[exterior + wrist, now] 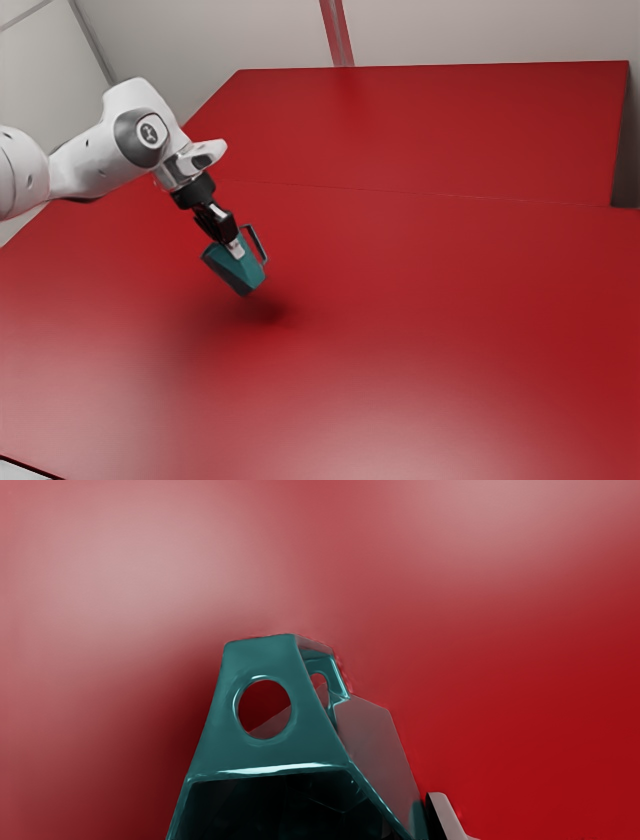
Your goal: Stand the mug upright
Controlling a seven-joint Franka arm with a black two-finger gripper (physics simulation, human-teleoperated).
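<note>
Reaches in from the exterior view's left with the white arm (90, 165), rising to a rounded grey-and-white joint (142, 130), then bending down toward the exterior view's right. Slants the black claw (237, 249) downward from the wrist (190, 178), well off vertical and raised in the air. Grips firmly with the fingers parted, a pale fingertip (446, 814) visible in the wrist view.

And here on the arm (92, 166), right at the joint, sits a round emblem (149, 132), a dark mark on a pale disc, too small to make out! No words, no numbers can be read in either view, folks.
</note>
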